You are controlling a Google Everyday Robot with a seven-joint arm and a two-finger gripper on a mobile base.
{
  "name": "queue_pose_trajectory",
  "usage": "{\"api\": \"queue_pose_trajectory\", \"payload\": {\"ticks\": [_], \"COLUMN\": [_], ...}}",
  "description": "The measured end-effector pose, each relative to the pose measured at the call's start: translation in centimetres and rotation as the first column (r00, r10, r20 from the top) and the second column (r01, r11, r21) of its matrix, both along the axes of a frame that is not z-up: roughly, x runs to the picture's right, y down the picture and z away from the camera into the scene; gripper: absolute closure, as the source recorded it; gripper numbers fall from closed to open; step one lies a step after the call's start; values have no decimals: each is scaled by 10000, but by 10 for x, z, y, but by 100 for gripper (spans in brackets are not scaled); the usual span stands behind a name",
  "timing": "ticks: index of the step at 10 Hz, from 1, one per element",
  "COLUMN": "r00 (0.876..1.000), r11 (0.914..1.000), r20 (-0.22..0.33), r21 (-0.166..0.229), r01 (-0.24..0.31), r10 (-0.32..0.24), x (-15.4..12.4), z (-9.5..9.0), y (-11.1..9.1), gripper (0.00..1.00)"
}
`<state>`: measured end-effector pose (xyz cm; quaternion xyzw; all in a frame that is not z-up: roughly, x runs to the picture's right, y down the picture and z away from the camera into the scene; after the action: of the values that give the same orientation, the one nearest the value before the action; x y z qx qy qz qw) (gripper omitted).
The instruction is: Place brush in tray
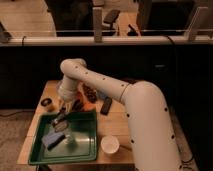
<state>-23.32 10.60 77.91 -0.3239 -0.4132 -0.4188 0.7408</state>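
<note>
A: Camera view: the two-finger gripper [64, 111] is seen low over the back-left corner of the large shallow green plastic tray [86, 145]. The small dark brush with slim black handle [60, 122] appears to be right beneath it, inside the rim, probably touching the tray floor. Whether the brush is gripped or let go cannot be told from here.

B: Noted. What else is in the tray?

A: A pale blue sponge [52, 139] is seen toward the front left, just beside the brush. A white cup [109, 144] and a flat black slab [106, 105] sit on the wooden table [116, 126], outside the tray.

B: Then a release should be made only once the brush is fully supported on the floor. A straight vertical retreat is advised, so the sponge and rim are not clipped.
</note>
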Motion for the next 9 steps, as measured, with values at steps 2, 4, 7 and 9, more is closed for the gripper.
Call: {"api": "queue_pose_trajectory", "payload": {"ticks": [2,4,7,9], "r00": [10000,10000,9998,9996], "r11": [10000,10000,9998,9996], "r20": [-14,-32,-12,-39], "r21": [-27,-32,-54,-96], "r01": [48,87,199,272], "r10": [-48,-87,-199,-272], "x": [1,2,0,2], "z": [1,1,1,1], "y": [0,0,2,2], "gripper": [60,54,42,41]}}
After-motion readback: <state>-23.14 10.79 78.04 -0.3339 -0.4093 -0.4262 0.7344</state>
